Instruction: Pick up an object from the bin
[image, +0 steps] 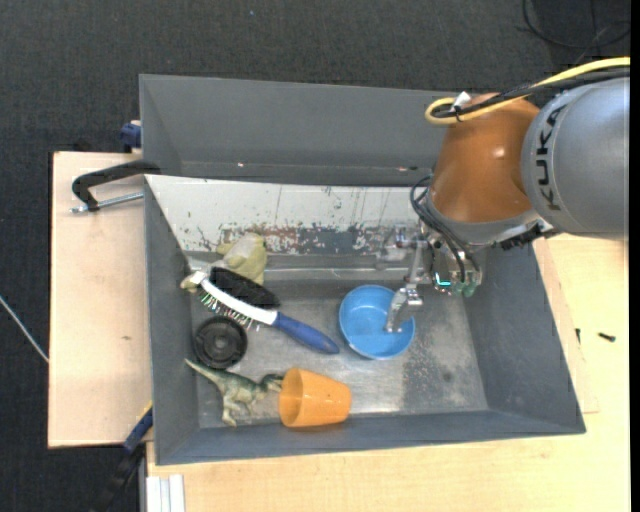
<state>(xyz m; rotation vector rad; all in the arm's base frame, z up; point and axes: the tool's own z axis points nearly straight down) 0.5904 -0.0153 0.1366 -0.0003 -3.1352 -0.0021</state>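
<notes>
Item: shallow round blue plastic bowl (365, 322) beneath gripper (401, 306); we judge it light, stiff, slick; grip rim. Jaws: cannot tell.

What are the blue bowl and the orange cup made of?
The blue bowl looks like smooth plastic: one even, bright colour with a soft shine inside. The orange cup, lying on its side, is probably plastic too: the same even colour, a bit duller. Looks alone cannot make this certain.
</notes>
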